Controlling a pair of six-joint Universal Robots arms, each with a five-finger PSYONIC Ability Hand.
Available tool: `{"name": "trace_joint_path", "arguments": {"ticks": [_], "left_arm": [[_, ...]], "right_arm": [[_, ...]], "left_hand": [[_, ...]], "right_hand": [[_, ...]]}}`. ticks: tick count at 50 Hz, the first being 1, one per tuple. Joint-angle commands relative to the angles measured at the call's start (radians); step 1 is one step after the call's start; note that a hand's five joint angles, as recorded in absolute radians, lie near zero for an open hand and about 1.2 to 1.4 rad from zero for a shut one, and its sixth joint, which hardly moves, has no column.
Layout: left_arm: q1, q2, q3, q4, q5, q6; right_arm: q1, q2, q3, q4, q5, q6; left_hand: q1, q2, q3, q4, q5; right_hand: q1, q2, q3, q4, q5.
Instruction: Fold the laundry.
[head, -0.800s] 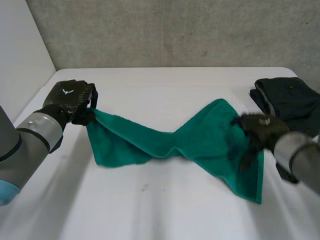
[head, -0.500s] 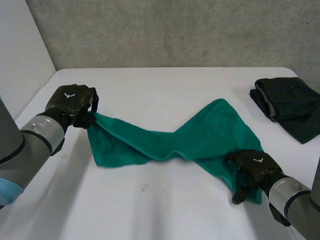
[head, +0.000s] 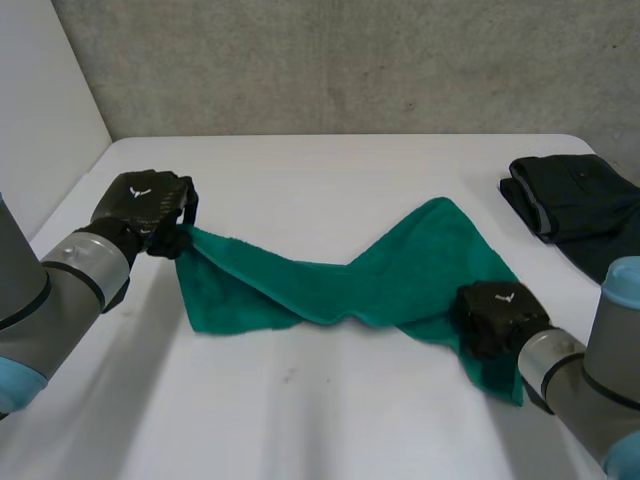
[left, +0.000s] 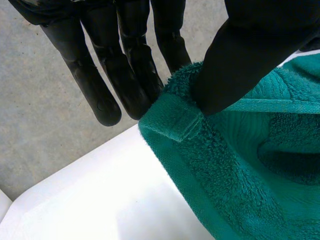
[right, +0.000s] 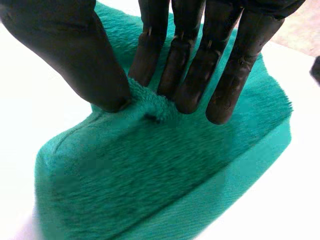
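Securing both ends of the teal-green terry-cloth towel (head: 340, 285) looks to be the step in hand: it lies twisted across the middle of the white surface (head: 300, 420), not yet spread flat or folded. The left hand (head: 145, 205) pinches the towel's hemmed far-left corner between thumb and straight fingers (left: 172, 45), and the corner appears raised a little. The right hand (head: 495, 318), at the towel's near-right end, has thumb and fingertips (right: 187, 75) closed on a small raised tuft of pile rather than on a hem. The next move probably calls for lifting and drawing the ends apart to undo the twist, and that shallow pinch could slip. A pile of dark folded clothes (head: 575, 205) sits well apart at the far right.
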Motion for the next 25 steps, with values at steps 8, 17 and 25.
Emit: {"name": "trace_joint_path", "arguments": {"ticks": [8, 17, 25], "left_arm": [[0.015, 0.259, 0.004, -0.086, 0.006, -0.001], [0.032, 0.356, -0.026, -0.191, 0.020, 0.023], [0.012, 0.148, -0.022, -0.190, 0.009, 0.101]], "right_arm": [[-0.005, -0.375, -0.368, 0.472, 0.013, -0.369], [-0.034, -0.341, -0.588, 0.798, -0.062, -0.477], [-0.022, -0.103, -0.623, 0.802, -0.059, -0.498]], "left_hand": [[0.264, 0.199, 0.204, 0.194, 0.247], [0.264, 0.199, 0.204, 0.194, 0.247], [0.264, 0.199, 0.204, 0.194, 0.247]], "right_hand": [[0.416, 0.230, 0.233, 0.227, 0.255], [0.416, 0.230, 0.233, 0.227, 0.255], [0.416, 0.230, 0.233, 0.227, 0.255]]}}
